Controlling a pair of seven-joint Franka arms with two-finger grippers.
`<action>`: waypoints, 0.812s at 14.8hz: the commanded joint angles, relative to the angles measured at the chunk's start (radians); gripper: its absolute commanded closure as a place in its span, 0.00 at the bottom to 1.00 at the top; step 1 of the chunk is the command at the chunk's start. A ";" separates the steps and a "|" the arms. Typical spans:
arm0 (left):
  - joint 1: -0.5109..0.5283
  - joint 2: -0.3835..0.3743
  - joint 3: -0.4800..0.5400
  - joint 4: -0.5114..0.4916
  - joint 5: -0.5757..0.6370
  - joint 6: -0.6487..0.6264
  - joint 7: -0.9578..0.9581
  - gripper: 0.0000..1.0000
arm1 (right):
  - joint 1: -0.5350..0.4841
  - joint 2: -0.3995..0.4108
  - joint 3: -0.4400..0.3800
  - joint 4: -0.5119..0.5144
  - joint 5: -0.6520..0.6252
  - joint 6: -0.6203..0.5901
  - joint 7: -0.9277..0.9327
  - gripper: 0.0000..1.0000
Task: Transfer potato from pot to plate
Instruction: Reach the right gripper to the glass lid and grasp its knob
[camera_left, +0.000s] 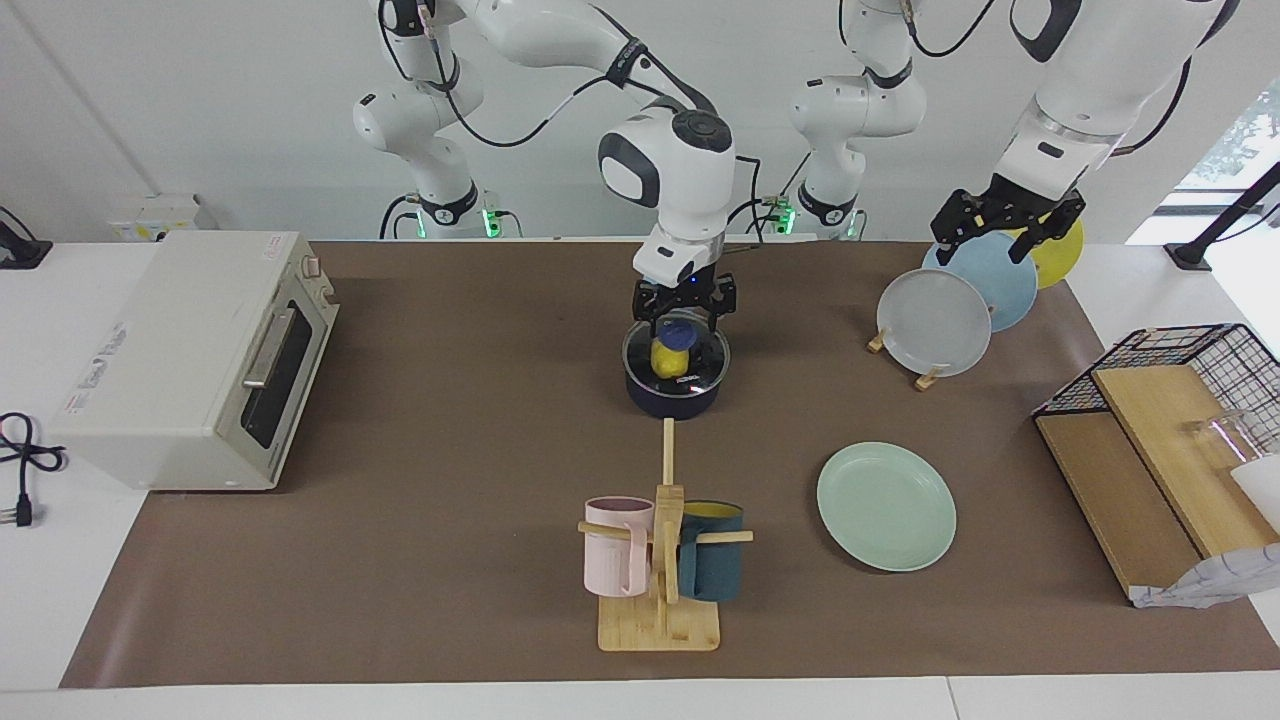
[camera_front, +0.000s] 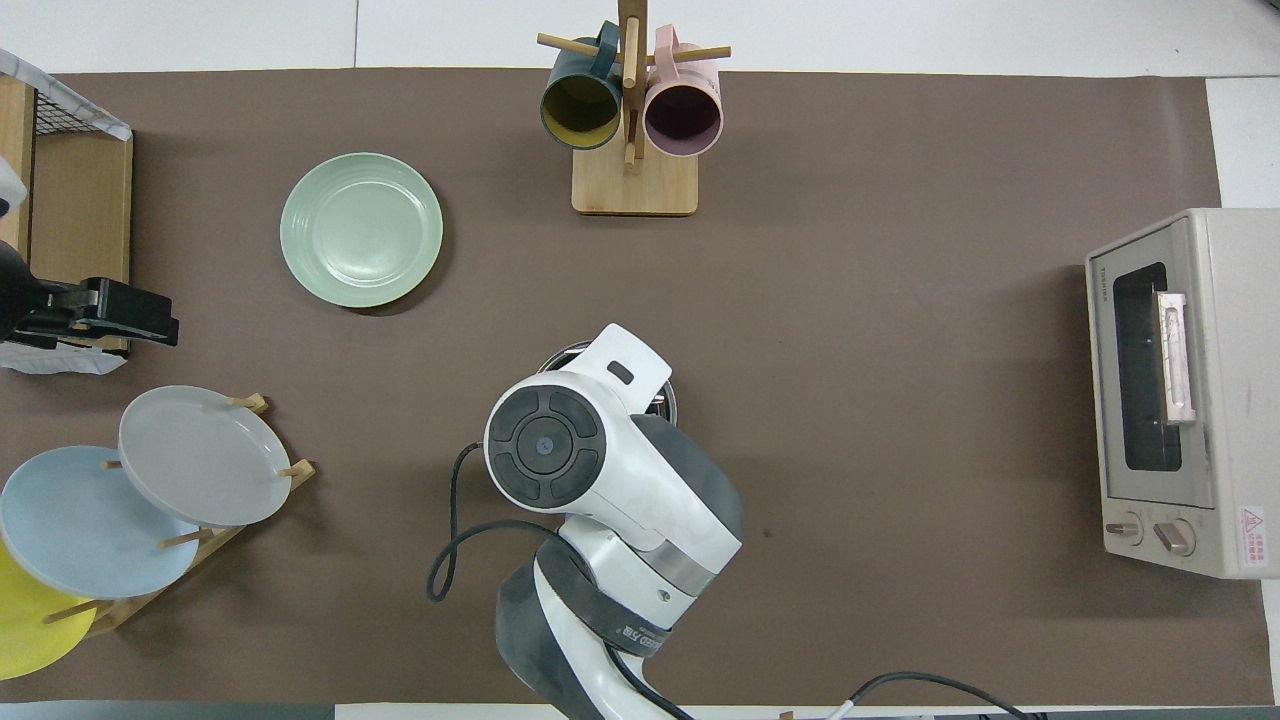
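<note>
The navy pot (camera_left: 676, 392) stands mid-table under a glass lid with a blue knob (camera_left: 678, 333). Through the glass shows the yellow potato (camera_left: 664, 358). My right gripper (camera_left: 684, 316) hangs open just above the lid, a finger on either side of the knob; whether it touches I cannot tell. In the overhead view the right arm covers the pot except a bit of rim (camera_front: 668, 398). The mint-green plate (camera_left: 886, 506) (camera_front: 361, 229) lies bare, farther from the robots, toward the left arm's end. My left gripper (camera_left: 1003, 232) (camera_front: 150, 322) waits open over the plate rack.
A toaster oven (camera_left: 190, 355) sits at the right arm's end. A wooden mug tree (camera_left: 662, 560) with a pink and a teal mug stands farther out than the pot. A rack (camera_left: 930, 378) holds grey, light blue and yellow plates. A wire basket (camera_left: 1180, 380) with boards is at the left arm's end.
</note>
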 joint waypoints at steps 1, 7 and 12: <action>0.013 -0.011 -0.006 -0.011 -0.009 0.001 0.007 0.00 | -0.001 -0.037 -0.002 -0.053 -0.017 0.022 -0.004 0.00; 0.013 -0.011 -0.006 -0.011 -0.009 0.000 0.007 0.00 | -0.010 -0.032 -0.002 -0.050 -0.017 0.047 -0.011 0.36; 0.013 -0.011 -0.006 -0.011 -0.009 0.000 0.007 0.00 | -0.015 -0.031 -0.002 -0.039 -0.017 0.056 -0.014 0.85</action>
